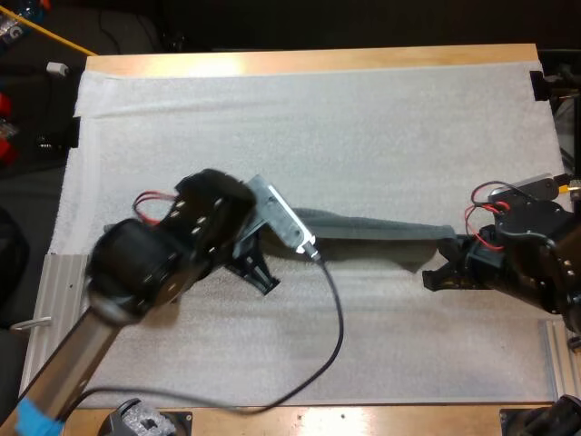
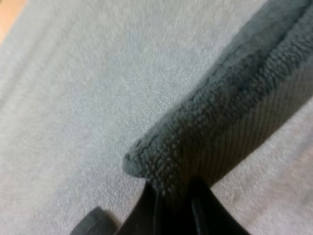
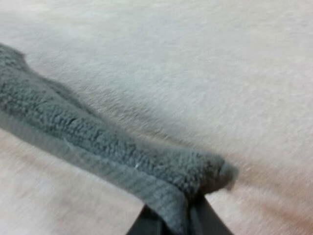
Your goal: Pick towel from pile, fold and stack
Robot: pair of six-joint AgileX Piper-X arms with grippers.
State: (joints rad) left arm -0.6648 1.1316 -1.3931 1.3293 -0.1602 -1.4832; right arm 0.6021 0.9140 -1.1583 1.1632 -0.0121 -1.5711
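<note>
Left gripper [image 2: 174, 192], right gripper [image 3: 177, 213] — each clamps one end of the towel [image 1: 381, 228].

The high camera sits behind my arms, looking forward and down, far enough off to take in the worktop [image 1: 309, 60] to its far edge. Each wrist camera rides just behind its own hand, the left hand [image 2: 173, 198] and the right hand [image 3: 178, 218]. Both look low and very near along the towel [image 1: 381, 229]. All three views share that towel and the white mat [image 1: 318, 127].
</note>
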